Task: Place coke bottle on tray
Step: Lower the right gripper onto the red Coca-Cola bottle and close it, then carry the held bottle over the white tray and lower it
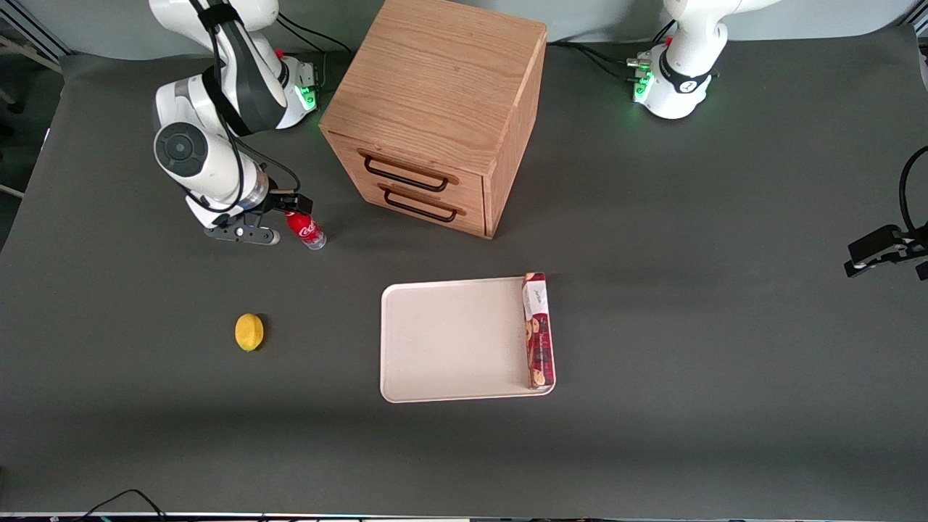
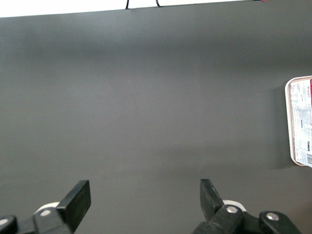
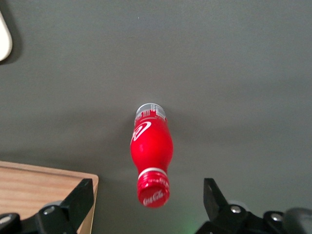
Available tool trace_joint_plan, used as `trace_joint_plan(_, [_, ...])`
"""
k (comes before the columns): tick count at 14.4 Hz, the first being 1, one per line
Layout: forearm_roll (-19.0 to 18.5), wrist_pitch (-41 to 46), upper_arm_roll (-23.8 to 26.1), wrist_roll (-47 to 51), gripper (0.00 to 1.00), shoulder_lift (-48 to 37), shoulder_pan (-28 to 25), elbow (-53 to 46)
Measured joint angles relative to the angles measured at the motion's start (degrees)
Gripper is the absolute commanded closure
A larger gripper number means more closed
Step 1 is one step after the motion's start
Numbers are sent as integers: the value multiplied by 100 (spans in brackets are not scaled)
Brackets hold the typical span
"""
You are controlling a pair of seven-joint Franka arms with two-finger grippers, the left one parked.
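- The claw [image 3: 144, 195] hangs over the coke bottle [image 3: 151, 156], released: its two dark fingers [image 3: 78, 200] stand wide apart, one on each side of the red cap, and neither touches the bottle.
- In the front view the claw [image 1: 272, 217] sits low at the working arm's end of the table [image 1: 725, 290], right at the bottle's cap end.
- The bottle [image 1: 305, 229] stands on the dark table top, not on the tray. Its red wrap with white script and its clear base show from above.
- A wooden cabinet [image 1: 442, 109] with two drawers and dark handles stands beside the bottle, toward the middle of the table. A corner of it [image 3: 44, 190] shows in the right wrist view too.
- A yellow lemon [image 1: 249, 332] lies on the table nearer to the front camera than the bottle, well apart from it.
- The tray [image 1: 449, 341], flat and cream-white, lies in front of the cabinet's drawers, nearer to the front camera, and well apart from the bottle.
- A long red biscuit box [image 1: 538, 330] lies along the tray's edge on the parked arm's side.
- The left wrist view shows that end of the tray [image 2: 287, 122] and the box [image 2: 302, 122] lying on it.
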State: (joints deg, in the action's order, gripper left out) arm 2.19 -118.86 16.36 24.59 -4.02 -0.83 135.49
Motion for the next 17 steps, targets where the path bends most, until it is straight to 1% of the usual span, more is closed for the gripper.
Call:
trace_joint_plan(1, [0,-154,9,37,11,-11,2,148])
trace_joint_plan(4, [0,-324,112,136,53,-46,4,388])
trace_joint_plan(5, [0,-332,133,171,69,-61,4,405])
trace_joint_plan(6, [0,-331,141,187,82,-72,4,409])
trace_joint_plan(8, [1,-325,142,190,89,-97,4,411])
trace_joint_plan(13, [20,-207,149,190,89,-198,7,315])
trace_joint_plan(14, [19,36,149,186,89,-235,13,125])
trace_joint_plan(16, [16,806,135,107,90,-317,31,-605])
trace_joint_plan(17, [16,1223,131,41,93,-342,42,-1075])
